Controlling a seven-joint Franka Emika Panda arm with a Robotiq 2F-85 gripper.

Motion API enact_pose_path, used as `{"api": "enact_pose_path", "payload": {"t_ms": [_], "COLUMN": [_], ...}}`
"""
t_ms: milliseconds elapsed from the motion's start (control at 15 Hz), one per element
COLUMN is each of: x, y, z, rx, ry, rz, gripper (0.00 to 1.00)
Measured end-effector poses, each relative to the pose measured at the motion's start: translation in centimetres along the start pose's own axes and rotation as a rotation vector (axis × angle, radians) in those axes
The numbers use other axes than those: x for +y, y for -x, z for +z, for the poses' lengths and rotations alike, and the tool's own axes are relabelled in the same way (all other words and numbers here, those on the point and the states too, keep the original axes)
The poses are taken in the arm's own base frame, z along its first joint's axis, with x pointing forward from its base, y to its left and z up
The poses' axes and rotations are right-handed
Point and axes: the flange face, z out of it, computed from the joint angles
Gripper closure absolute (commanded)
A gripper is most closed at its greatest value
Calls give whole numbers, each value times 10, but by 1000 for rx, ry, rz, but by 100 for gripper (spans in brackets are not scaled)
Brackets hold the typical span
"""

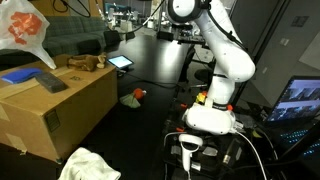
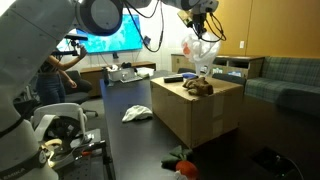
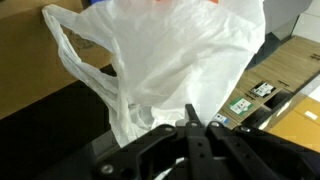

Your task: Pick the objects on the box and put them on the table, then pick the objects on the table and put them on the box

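My gripper (image 2: 200, 16) is shut on the top of the white-and-orange plastic bag (image 2: 200, 50), which hangs above the box (image 2: 195, 118). In the wrist view the fingers (image 3: 192, 122) pinch the bag (image 3: 170, 60) with the carton (image 3: 35, 75) behind. In an exterior view the bag (image 1: 22, 32) dangles over the box (image 1: 55, 115); the gripper is above that frame. On the box lie a blue flat pad (image 1: 20, 75), a dark grey slab (image 1: 48, 82) and a brown lump (image 1: 85, 63). The red-green toy (image 1: 137, 95) and white cloth (image 1: 88, 165) lie on the black table (image 1: 160, 80).
A tablet (image 1: 120, 62) lies on the table behind the box. The robot base (image 1: 215, 112) stands beside a laptop (image 1: 300, 100). A person (image 2: 50, 80) stands near a big screen (image 2: 105, 35), and a couch (image 2: 285, 78) is behind the carton.
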Motion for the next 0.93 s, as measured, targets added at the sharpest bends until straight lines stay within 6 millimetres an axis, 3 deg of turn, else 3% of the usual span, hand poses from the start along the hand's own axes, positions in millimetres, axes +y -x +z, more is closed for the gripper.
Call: {"api": "enact_pose_path", "payload": {"t_ms": [400, 667, 933], "x": [66, 101, 121], "y": [-15, 0, 25], "z": [36, 67, 85], "rx": [39, -30, -117], "ry": [-6, 50, 105], "rz": [112, 124, 92], "gripper": [100, 100, 100]}}
